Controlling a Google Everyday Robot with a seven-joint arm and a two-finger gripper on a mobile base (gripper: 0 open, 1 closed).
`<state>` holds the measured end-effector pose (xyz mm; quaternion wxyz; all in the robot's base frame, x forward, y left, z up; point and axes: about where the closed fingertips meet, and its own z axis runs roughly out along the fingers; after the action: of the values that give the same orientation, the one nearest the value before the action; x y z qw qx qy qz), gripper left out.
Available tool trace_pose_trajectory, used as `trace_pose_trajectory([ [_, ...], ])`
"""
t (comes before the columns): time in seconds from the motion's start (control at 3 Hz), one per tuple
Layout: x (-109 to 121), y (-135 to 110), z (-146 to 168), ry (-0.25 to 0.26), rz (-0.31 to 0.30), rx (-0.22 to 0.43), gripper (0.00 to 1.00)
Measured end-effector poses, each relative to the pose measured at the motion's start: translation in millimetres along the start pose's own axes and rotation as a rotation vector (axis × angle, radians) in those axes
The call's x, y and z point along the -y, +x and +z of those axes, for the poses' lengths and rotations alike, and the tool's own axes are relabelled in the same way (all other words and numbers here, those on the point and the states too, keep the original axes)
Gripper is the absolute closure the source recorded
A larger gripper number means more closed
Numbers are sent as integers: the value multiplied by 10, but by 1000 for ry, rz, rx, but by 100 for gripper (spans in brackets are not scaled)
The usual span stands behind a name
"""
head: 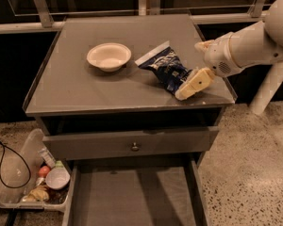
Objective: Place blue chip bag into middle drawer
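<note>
The blue chip bag [167, 69] lies crinkled on the grey cabinet top [75, 88], right of centre. My gripper [187, 70] reaches in from the right on a white arm and is open. Its lower finger [193, 83] lies against the bag's near right end, and the other finger [200, 45] is behind the bag's right side. The bag rests on the top and is not lifted. The middle drawer [132, 197] is pulled out below, and its flat grey floor has nothing on it.
A cream bowl [108, 56] stands left of the bag. A closed drawer front with a small knob [134, 146] sits above the open drawer. A clear bin of odds and ends [35, 182] lies on the floor at the left. A rail runs behind the cabinet.
</note>
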<state>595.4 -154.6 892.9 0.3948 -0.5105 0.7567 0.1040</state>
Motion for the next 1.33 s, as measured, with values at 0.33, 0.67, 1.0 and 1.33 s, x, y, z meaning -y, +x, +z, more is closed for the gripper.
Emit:
trace_pose_trajectory([
  [0.33,87,104,227,-4,46,-12,0],
  [0.67,187,107,439,-31,81,-7,0],
  [1.0,194,103,453,-32,82,-6,18],
  [1.33,194,103,453,-32,82,-6,41],
])
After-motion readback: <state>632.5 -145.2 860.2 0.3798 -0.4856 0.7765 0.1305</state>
